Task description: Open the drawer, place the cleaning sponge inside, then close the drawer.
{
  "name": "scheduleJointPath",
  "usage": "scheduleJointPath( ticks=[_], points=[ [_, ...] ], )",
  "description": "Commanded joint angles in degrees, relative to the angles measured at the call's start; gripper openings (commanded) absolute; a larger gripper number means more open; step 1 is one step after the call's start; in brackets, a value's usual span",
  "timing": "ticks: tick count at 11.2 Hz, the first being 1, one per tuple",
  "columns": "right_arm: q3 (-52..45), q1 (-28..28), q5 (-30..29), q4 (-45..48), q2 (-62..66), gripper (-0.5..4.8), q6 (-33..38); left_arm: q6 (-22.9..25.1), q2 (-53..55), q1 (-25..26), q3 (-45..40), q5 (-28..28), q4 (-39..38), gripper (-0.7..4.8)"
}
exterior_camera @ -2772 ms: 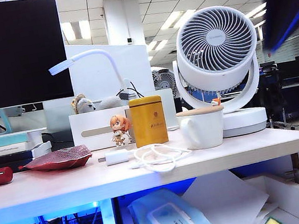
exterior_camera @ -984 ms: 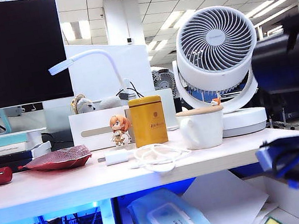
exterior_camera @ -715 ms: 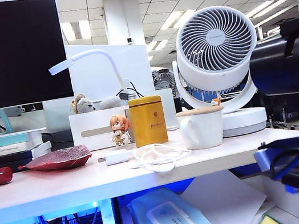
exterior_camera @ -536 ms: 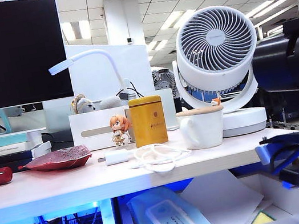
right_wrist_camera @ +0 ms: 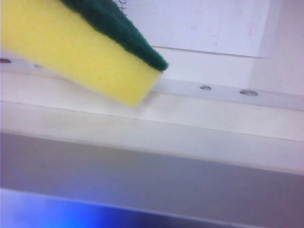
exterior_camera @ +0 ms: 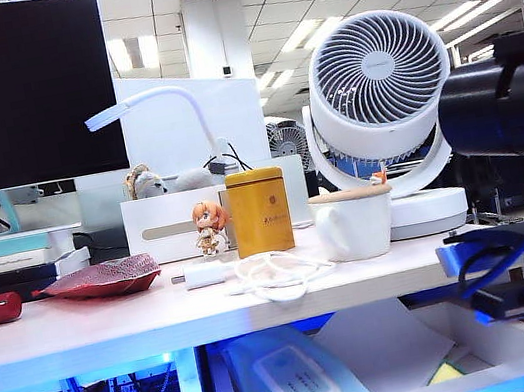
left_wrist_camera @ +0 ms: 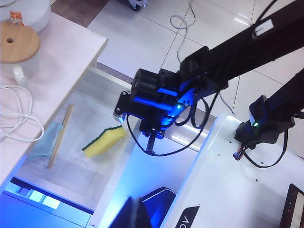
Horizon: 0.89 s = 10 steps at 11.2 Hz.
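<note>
One sponge (left_wrist_camera: 105, 142) is lying in your one open drawer (left_wrist_camera: 118, 187). Right gripper (left_wrist_camera: 151, 148) is hovering beside it, fingers pinched together, empty. Left gripper (left_wrist_camera: 137, 214) is likewise clamped, holding nothing.

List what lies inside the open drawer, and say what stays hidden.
Inside the drawer: the cleaning sponge, a blue wipes pack, paper sheets and a thin wooden stick. The desk top covers the drawer's back part. The right hand is shut beside the sponge.

The cleaning sponge (left_wrist_camera: 105, 143) lies inside the open drawer (left_wrist_camera: 114, 178) under the desk (exterior_camera: 113, 329) — at its right end. The right gripper (left_wrist_camera: 151, 142) hangs just beside it; the left gripper (left_wrist_camera: 137, 216) sits higher, well apart.
</note>
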Motion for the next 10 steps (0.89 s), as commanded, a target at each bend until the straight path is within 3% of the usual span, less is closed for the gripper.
scheduleJointPath(
  ticks=[1, 10],
  points=[
    [5.5, -0.3, 0.5, 1.1, 5.1, -0.09, -1.7, 0.0, -0.2, 0.0, 0.3, 0.0, 0.3, -0.06],
    [13.0, -2.6, 1.6, 5.9, 11.8, -0.09, -2.5, 0.0, -0.2, 0.0, 0.3, 0.0, 0.3, -0.06]
  ],
)
